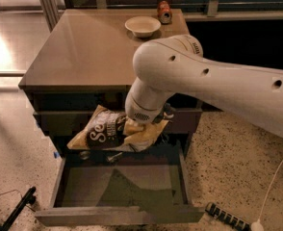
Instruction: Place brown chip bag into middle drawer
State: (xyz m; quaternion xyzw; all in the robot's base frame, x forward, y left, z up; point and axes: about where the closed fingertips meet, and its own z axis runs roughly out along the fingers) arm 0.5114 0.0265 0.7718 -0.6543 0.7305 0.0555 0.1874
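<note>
The brown chip bag (109,131), dark brown and tan-yellow with white lettering, hangs tilted in front of the cabinet, above the back of the open middle drawer (120,189). My gripper (134,137) is below the big white wrist and shut on the bag's right half. The wrist and the bag hide most of the gripper. The drawer is pulled out towards me and its grey floor shows, with two small shiny things at its back.
The cabinet top (88,52) carries a white bowl (142,26) and a can (164,11) at the back. My white arm (218,88) spans the right side. A white cable and a strip (226,217) lie on the speckled floor by the drawer's right corner.
</note>
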